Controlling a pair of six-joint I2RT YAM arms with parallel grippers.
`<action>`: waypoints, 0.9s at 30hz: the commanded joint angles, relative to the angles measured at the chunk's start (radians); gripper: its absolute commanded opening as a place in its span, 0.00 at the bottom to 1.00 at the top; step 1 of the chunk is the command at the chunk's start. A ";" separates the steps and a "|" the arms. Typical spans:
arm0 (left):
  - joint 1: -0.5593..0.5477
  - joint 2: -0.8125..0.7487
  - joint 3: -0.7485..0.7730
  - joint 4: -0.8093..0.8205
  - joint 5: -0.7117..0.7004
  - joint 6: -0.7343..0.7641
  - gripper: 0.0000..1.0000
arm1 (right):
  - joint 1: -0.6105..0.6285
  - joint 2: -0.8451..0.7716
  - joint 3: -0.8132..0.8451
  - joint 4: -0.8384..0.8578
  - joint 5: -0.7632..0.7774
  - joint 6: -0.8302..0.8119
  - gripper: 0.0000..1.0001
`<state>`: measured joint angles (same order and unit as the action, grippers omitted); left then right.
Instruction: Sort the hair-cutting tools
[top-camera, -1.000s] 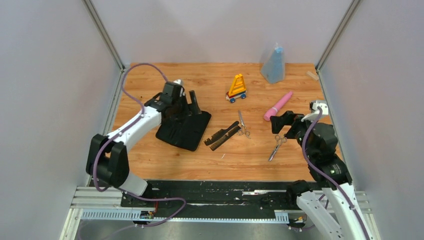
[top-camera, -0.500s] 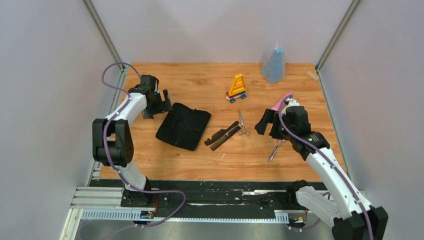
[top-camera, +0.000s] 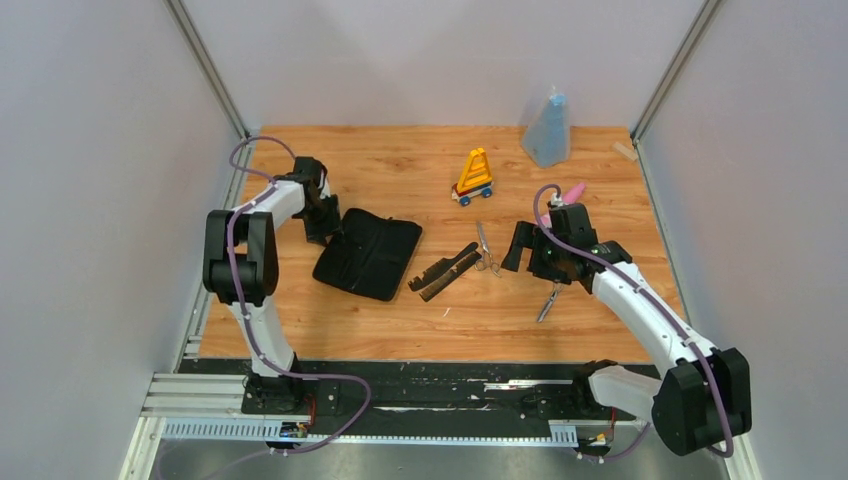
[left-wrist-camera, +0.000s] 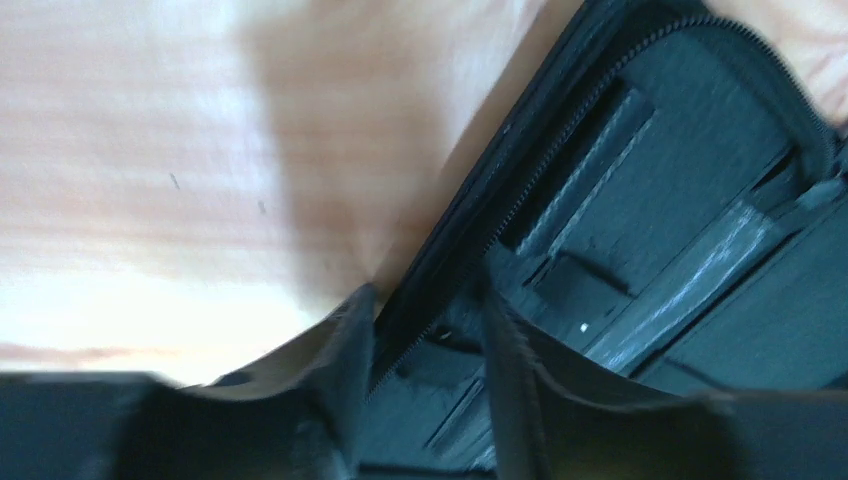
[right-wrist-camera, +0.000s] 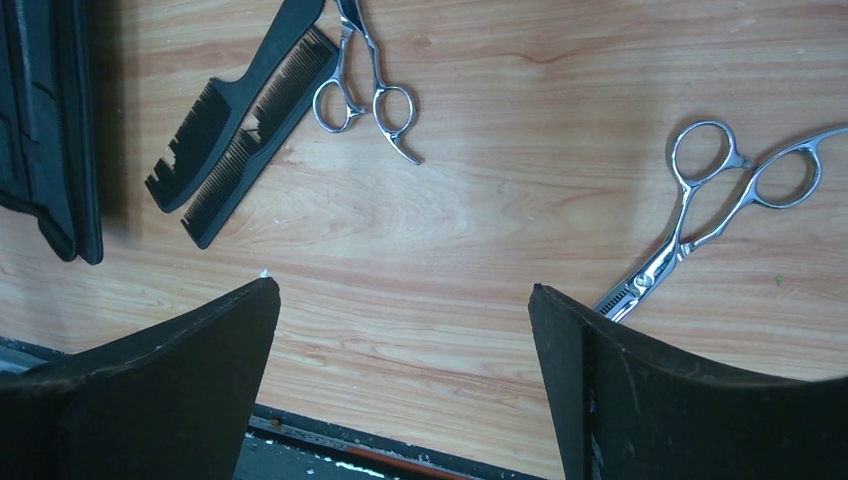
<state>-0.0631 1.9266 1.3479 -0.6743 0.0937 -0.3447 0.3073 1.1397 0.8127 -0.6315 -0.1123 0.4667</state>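
Top external view, front to back: one pair of silver scissors (top-camera: 546, 300) lay on the wooden table (top-camera: 400, 320), right of centre, just below the right gripper (top-camera: 528, 255), whose fingers stood spread wide over bare wood and held nothing. The right wrist view showed the blades of that pair running behind the right-hand finger. Towards the middle of the frame, a handled comb (top-camera: 447, 265) and a plain comb (top-camera: 447, 281) lay side by side on a slant, with the second scissors (top-camera: 485, 250) just beside their upper ends. Left of them a black zip case (top-camera: 367, 255) lay open on the wood. The left gripper (top-camera: 322, 225) sat at its upper-left corner. The blurred left wrist view showed its fingers straddling the zippered rim, but whether they clamped it could not be told. Farther back, a pink wand (top-camera: 573, 190) showed behind the right arm, a yellow toy (top-camera: 473, 177) stood at upper centre, and a blue tapered object (top-camera: 547, 130) stood at the far edge.
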 joint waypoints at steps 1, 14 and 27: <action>0.006 -0.103 -0.124 0.018 0.055 -0.034 0.44 | 0.002 0.027 0.048 0.015 0.054 0.014 1.00; 0.006 -0.553 -0.581 0.098 -0.087 -0.273 0.00 | -0.025 0.146 0.097 -0.024 0.149 0.043 0.94; 0.006 -0.667 -0.679 0.118 -0.040 -0.290 0.03 | 0.082 0.552 0.389 -0.020 0.099 -0.088 0.64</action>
<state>-0.0620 1.2861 0.6701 -0.5800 0.0509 -0.6312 0.3649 1.6020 1.1088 -0.6426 -0.0139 0.4389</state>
